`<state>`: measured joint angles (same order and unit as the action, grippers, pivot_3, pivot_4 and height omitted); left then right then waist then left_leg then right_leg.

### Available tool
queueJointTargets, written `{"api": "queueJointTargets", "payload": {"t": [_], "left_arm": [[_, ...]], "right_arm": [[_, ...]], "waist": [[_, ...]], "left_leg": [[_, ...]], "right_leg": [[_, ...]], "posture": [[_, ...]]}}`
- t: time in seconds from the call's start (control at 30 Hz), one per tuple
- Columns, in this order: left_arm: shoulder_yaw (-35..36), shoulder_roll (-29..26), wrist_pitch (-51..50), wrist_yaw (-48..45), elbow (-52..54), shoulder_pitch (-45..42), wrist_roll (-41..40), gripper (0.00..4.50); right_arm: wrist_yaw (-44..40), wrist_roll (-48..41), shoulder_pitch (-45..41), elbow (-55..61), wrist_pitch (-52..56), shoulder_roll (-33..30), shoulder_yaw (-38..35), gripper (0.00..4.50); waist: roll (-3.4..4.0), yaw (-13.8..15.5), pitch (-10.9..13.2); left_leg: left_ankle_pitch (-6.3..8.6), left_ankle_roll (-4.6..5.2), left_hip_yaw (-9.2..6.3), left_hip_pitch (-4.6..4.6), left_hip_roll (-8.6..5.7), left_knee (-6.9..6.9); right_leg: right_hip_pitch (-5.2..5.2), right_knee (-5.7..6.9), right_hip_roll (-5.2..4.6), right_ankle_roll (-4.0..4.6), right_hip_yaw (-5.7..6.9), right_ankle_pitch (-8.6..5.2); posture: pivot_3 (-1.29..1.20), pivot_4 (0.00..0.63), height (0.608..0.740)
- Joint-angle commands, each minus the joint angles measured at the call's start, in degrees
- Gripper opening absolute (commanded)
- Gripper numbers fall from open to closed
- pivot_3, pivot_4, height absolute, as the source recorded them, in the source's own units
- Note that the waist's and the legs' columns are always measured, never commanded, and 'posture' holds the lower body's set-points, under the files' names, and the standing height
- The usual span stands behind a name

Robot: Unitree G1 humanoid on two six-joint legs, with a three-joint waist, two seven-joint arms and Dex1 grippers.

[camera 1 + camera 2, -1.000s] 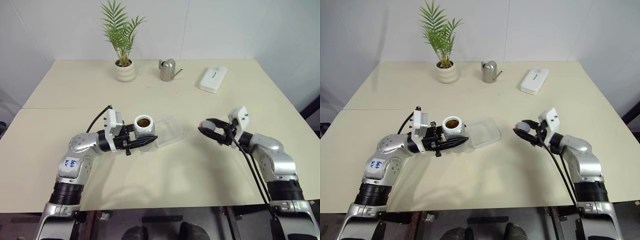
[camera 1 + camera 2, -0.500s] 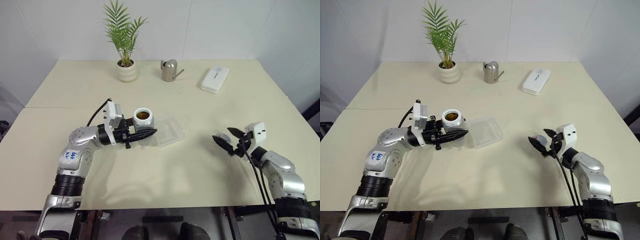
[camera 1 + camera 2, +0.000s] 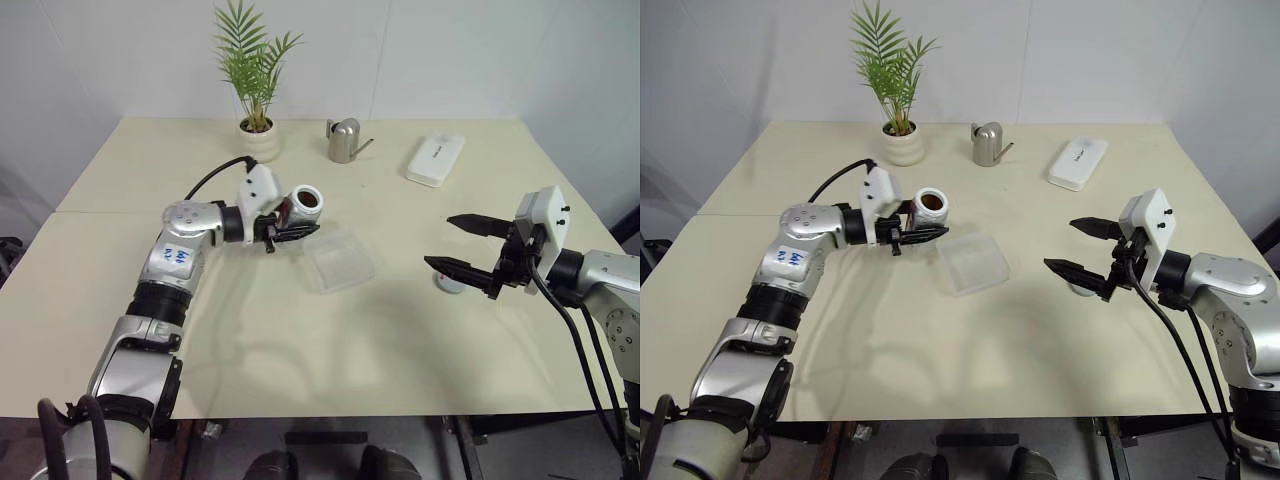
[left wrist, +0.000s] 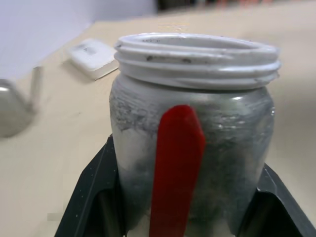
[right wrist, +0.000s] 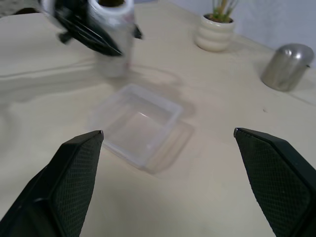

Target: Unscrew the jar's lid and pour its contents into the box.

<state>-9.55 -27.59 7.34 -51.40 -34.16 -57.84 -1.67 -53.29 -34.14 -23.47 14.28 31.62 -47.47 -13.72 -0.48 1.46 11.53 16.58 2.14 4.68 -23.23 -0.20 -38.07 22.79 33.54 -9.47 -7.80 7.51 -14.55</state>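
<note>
One jar (image 3: 303,204), open-topped, is clamped in the left gripper (image 3: 291,228), which has lifted it off the table and holds it mouth-up; a second ago it stood upright beside the box. Something brown shows inside the mouth. The lid (image 3: 449,283) now lies on the table under the right gripper (image 3: 462,246), whose jaws have gone from shut on it to wide and empty. Unscrewing looks done; pouring has not begun, with nothing visible in the box yet. Only a plain red stripe marks the jar. Blue handwriting on a sticker (image 3: 179,256) on the left arm is too small to read.
</note>
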Motion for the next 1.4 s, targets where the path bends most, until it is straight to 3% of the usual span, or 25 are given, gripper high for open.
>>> {"api": "queueJointTargets", "payload": {"t": [0.03,0.13,0.33,0.47,0.67,0.97,1.23,1.4], "left_arm": [[-4.52,-0.95,13.32,9.77,-2.02,-3.97,12.4,1.93],[-9.42,-1.74,19.61,25.97,-4.21,-7.29,27.08,1.93],[-17.42,-3.15,26.56,51.33,-7.26,-10.84,47.06,1.93],[-27.51,-5.48,23.37,72.19,-6.05,-14.43,66.99,1.93],[-33.56,-4.67,11.65,90.0,-6.74,-16.38,80.76,1.93],[-37.85,-3.16,9.37,93.03,-10.88,-15.41,83.77,1.93],[-37.13,-5.78,11.1,92.52,-8.14,-14.66,82.24,1.93],[-34.28,-8.61,15.93,89.06,-5.94,-13.73,76.88,1.93]], "right_arm": [[1.76,-0.59,1.64,2.52,0.16,0.67,-1.25,4.45],[2.84,-0.44,3.41,3.31,0.0,1.28,-1.37,4.45],[5.23,-1.6,5.18,5.23,0.83,2.89,-1.86,4.45],[6.43,-1.99,5.81,5.86,0.99,3.86,-1.99,4.45],[8.05,-1.7,6.15,5.8,0.61,5.69,-1.2,4.45],[9.17,-2.29,5.87,6.55,0.82,7.73,-0.63,4.45],[8.97,-1.99,6.1,5.5,0.18,8.45,-0.35,4.45],[8.75,-1.68,5.83,4.99,-0.05,8.81,0.03,4.45]], "waist": [[-0.01,0.15,0.01],[-0.06,0.5,0.03],[-0.06,0.53,0.03],[-0.07,0.32,0.04],[-0.07,0.19,0.04],[-0.08,0.13,0.04],[-0.08,0.05,0.04],[-0.09,0.02,0.03]], "left_leg": [[0.01,0.01,0.1,-0.02,0.0,-0.01],[0.02,0.03,0.21,-0.08,-0.01,-0.02],[0.08,0.13,0.26,-0.06,0.01,-0.03],[0.09,0.15,0.31,-0.07,0.01,-0.01],[0.15,0.25,0.29,-0.07,0.02,-0.01],[0.15,0.26,0.42,-0.09,0.03,-0.04],[0.15,0.26,0.46,-0.08,0.03,-0.06],[0.15,0.26,0.47,-0.08,0.03,-0.09]], "right_leg": [[0.0,-0.02,0.0,0.0,0.03,0.0],[0.0,-0.06,-0.01,-0.03,0.06,0.02],[0.01,-0.05,-0.03,-0.1,-0.02,0.05],[0.04,-0.04,-0.03,-0.1,-0.05,0.05],[0.07,-0.04,-0.04,-0.11,-0.13,0.05],[0.25,0.08,-0.04,-0.11,-0.27,0.04],[0.33,0.15,-0.05,-0.12,-0.37,0.04],[0.48,0.27,-0.06,-0.12,-0.56,0.05]], "posture": [[0.0,0.15,0.74],[0.0,0.15,0.74],[0.0,0.15,0.74],[0.0,0.15,0.74],[0.0,0.15,0.74],[0.0,0.15,0.74],[0.0,0.15,0.74],[0.0,0.15,0.74]]}}
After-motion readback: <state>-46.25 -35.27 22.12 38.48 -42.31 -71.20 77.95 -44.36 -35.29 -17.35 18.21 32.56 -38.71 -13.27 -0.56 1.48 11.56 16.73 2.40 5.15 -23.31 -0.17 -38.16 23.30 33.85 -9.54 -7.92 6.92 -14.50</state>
